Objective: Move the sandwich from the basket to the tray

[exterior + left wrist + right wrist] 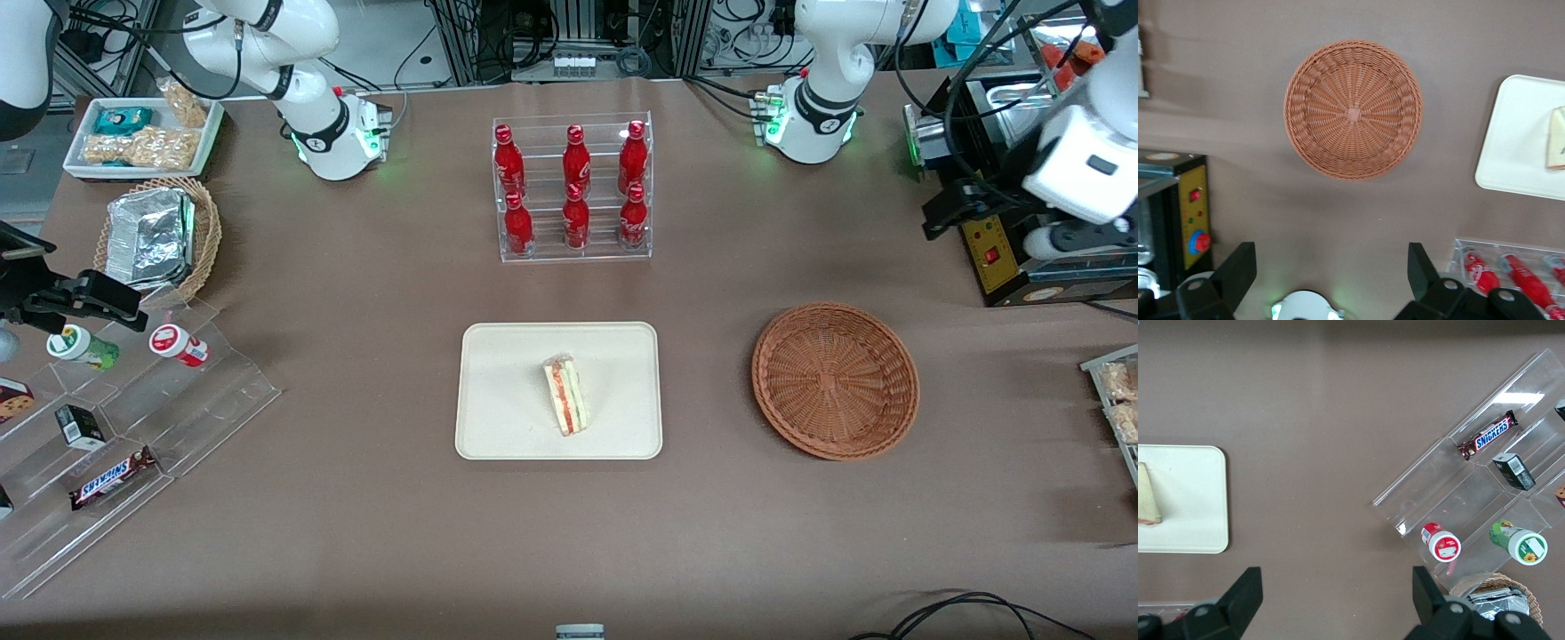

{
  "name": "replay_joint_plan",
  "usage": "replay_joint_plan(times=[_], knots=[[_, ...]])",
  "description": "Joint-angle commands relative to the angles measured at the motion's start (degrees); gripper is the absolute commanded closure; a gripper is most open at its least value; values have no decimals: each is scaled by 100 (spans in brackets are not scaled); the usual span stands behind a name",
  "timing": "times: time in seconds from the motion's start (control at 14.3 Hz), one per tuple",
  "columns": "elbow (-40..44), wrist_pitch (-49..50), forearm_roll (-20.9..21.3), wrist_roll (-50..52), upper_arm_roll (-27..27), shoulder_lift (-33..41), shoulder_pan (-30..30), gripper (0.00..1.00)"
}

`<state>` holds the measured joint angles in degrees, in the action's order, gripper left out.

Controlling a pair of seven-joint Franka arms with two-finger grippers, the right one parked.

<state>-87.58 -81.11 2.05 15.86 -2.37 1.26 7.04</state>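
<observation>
I see the sandwich (566,395) lying mid-tray (498,418), the basket (836,380) bare, my gripper (1331,270) raised near the table's working-arm edge, spread wide, holding nothing.

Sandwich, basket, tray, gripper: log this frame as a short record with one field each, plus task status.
sandwich: lying on the tray, near its middle
basket: nothing in it, on the table beside the tray, toward the working arm's end
tray: flat on the table, nearer the front camera than the bottle rack
bottle rack: six red bottles, upright
gripper: open, holding nothing, raised high above the table near the basket
task status: sandwich already out of the basket and on the tray
</observation>
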Motion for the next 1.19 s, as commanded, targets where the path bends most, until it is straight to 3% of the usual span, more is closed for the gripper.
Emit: replay_joint_plan(times=[0.0,0.21,0.49,0.7,1.12], knots=[[92,25,270,-65,-255,50,26,0],[101,51,234,-715,-255,50,26,0],[101,42,235,-733,-255,50,17,0],[101,60,147,-743,-562,68,-448,0],[110,51,129,-751,-563,77,-466,0]])
